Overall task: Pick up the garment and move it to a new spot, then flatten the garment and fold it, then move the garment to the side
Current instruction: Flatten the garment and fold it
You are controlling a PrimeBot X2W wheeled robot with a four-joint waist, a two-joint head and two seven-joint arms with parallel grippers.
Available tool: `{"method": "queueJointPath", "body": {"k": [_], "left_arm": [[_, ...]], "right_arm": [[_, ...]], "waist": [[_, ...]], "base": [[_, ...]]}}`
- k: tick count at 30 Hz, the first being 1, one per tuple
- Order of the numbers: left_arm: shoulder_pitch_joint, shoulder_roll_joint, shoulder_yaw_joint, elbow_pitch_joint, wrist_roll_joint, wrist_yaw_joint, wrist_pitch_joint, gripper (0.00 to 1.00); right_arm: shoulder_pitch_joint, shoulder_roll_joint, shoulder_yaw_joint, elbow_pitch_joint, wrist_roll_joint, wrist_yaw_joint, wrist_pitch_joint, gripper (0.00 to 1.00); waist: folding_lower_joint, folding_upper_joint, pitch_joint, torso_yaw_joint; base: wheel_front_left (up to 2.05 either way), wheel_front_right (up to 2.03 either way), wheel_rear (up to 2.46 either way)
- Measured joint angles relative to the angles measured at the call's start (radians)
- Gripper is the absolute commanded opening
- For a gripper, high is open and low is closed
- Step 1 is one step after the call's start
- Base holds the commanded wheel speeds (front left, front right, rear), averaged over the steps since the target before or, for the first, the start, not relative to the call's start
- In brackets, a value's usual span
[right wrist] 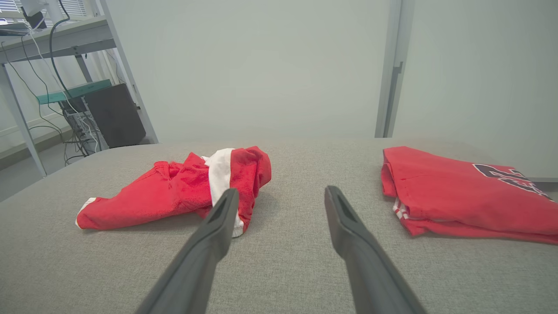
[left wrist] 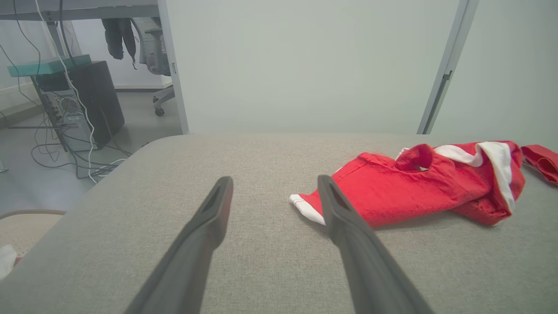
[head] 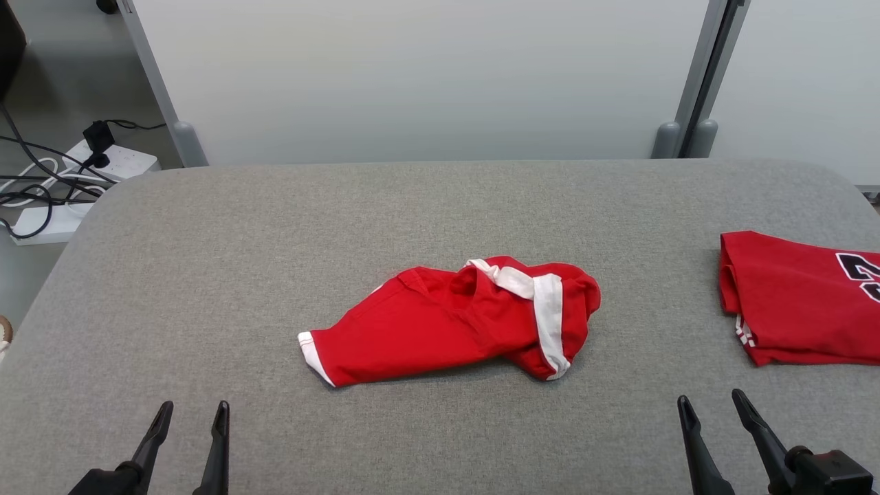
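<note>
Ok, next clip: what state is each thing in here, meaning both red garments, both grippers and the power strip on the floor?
Crumpled red garment: bunched up, not folded, lying in the middle of the table, nothing touching it.
Folded red garment: folded flat at the table's right side, partly cut off by the picture's edge.
Left gripper: open, empty.
Right gripper: open, empty.
Power strip: on the floor, black plug in it.

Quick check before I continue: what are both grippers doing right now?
Left gripper: open, holding nothing, fingers apart above the grey table.
Right gripper: open, holding nothing, short of the folded red garment.
</note>
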Motion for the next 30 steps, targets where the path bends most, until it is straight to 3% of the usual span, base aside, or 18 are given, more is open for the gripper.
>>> {"method": "queueJointPath", "body": {"k": [9,13,16,22,26,30], "left_arm": [[-0.040,0.001,-0.025,-0.005,0.000,-0.006,0.017,1.00],[-0.139,0.010,-0.060,-0.015,0.002,-0.048,0.047,1.00],[-0.250,0.024,-0.104,-0.014,0.007,-0.103,0.095,1.00],[-0.571,0.028,-0.228,0.067,-0.002,-0.228,0.265,1.00],[-0.766,0.030,-0.328,0.166,-0.095,-0.247,0.411,1.00],[-0.922,0.050,-0.452,0.238,-0.262,-0.247,0.540,1.00]], "right_arm": [[-0.001,0.000,0.004,-0.002,0.000,0.000,0.000,1.00],[-0.006,0.000,0.009,-0.005,0.000,0.000,0.000,1.00],[-0.009,0.000,0.010,-0.009,0.000,0.000,0.000,1.00],[-0.054,0.000,0.017,-0.032,0.000,0.000,-0.001,1.00],[-0.099,0.000,0.041,-0.029,0.004,0.000,-0.026,1.00],[-0.138,0.000,0.055,0.005,0.031,0.000,-0.063,1.00]], "waist": [[0.0000,0.0000,0.013,-0.008],[0.0000,0.0000,0.028,-0.027],[0.0000,0.0000,0.044,-0.048],[0.0000,0.0000,0.107,-0.098],[0.0000,0.0000,0.160,-0.150],[0.0000,0.0000,0.219,-0.212]], "base": [[0.00,0.00,0.00],[0.00,0.00,0.00],[0.00,0.00,0.00],[0.00,0.00,0.00],[0.00,0.00,0.00],[0.00,0.00,0.00]]}}
